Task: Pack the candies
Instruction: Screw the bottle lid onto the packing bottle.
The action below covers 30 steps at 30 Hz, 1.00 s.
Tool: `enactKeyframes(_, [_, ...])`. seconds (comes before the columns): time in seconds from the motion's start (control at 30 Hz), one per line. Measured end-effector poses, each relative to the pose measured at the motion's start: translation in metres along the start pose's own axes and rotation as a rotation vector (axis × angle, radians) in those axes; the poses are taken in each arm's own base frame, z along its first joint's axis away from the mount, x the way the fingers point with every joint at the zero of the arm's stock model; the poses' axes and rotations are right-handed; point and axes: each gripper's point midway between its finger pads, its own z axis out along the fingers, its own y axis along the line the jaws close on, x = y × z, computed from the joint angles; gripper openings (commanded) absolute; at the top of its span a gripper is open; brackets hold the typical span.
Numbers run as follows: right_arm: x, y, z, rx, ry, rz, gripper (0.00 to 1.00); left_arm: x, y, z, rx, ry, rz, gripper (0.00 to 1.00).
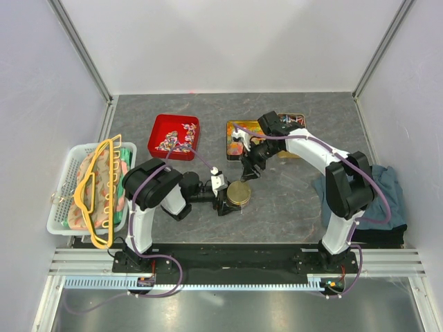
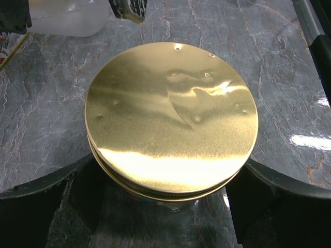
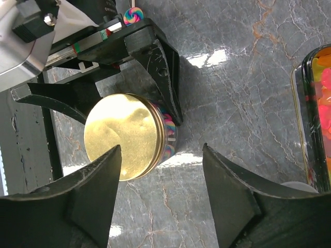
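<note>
A grey table [image 1: 291, 200] is carrying a red tray [image 1: 160, 124] near its far edge, left of centre. The left gripper [image 1: 232, 200] is clamping a gold-lidded jar [image 2: 170, 119] mid-table, likely steadying it. The right gripper [image 3: 160, 160] is hovering above, jaws spread, probably for the lid. The candies [image 1: 174, 140] are lying in the tray.

My left gripper [image 1: 232, 198] reaches in from the side with a gold-lidded jar [image 1: 240, 192] between its jaws. My right gripper [image 1: 248, 172] hangs just beyond the jar, jaws pointing toward the lid; I cannot tell from here whether they touch it. Behind the right jaws lies an open black-and-gold tray of colourful candies, partly covered by that arm. Out past the left jaws sits a red tray [image 1: 158, 125] holding more candies [image 1: 176, 141]. Well clear on the left jaws' outer side stands a white basket [image 1: 62, 204] with a yellow hanger [image 1: 86, 188] on it. A blue cloth [image 1: 392, 191] lies far outside the right jaws.
</note>
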Motion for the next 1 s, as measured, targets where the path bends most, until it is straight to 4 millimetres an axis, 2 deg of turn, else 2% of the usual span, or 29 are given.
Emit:
enactKeyframes(0.3, [0.006,0.006,0.016,0.013,0.061,-0.032,0.65,0.0,0.0,0.0,0.0,0.0,0.0,0.87])
enactKeyframes(0.47, [0.028,0.016,0.03,0.002,0.126,-0.027,0.57,0.0,0.0,0.0,0.0,0.0,0.0,0.87])
enactKeyframes(0.83, [0.027,0.018,0.029,-0.005,0.116,-0.025,0.54,0.0,0.0,0.0,0.0,0.0,0.0,0.87])
enactKeyframes(1.0, [0.023,0.017,0.027,-0.005,0.116,-0.03,0.5,0.0,0.0,0.0,0.0,0.0,-0.002,0.87])
